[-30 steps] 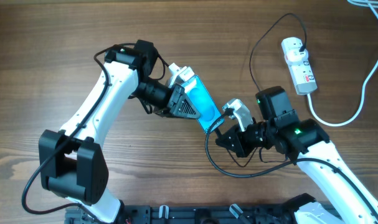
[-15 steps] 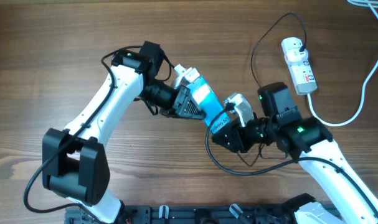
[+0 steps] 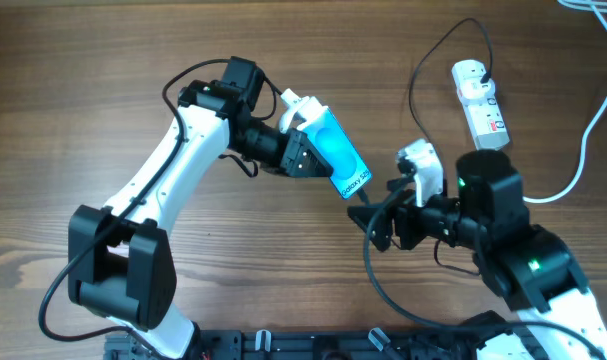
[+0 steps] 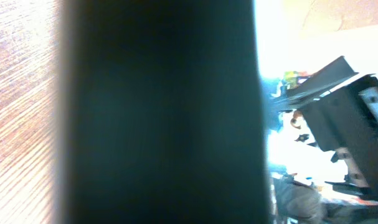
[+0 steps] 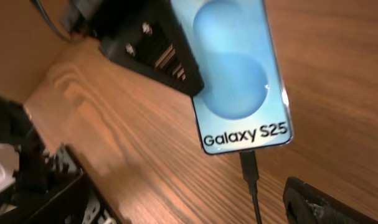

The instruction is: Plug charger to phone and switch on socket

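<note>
My left gripper (image 3: 315, 140) is shut on the phone (image 3: 339, 158), holding it tilted above the table with its cyan screen up. The phone's dark back (image 4: 157, 112) fills the left wrist view. The "Galaxy S25" end (image 5: 245, 135) points at my right gripper. The charger's black plug (image 5: 249, 167) sits in that end, and its thin cable (image 3: 368, 262) hangs down and loops toward the front. My right gripper (image 3: 391, 192) is open just right of the plug, holding nothing. The white socket (image 3: 480, 105) lies at the back right, with the white adapter in it.
A thick white cord (image 3: 579, 150) runs from the socket in a loop toward the right edge. The black cable also arcs from the adapter (image 3: 413, 85) down behind my right arm. A black rack (image 3: 283, 345) lines the table's front edge.
My right gripper has opened, let go of the plug and drawn back to the right. The plug stays in the phone. My left arm has shifted the phone slightly up and right.
</note>
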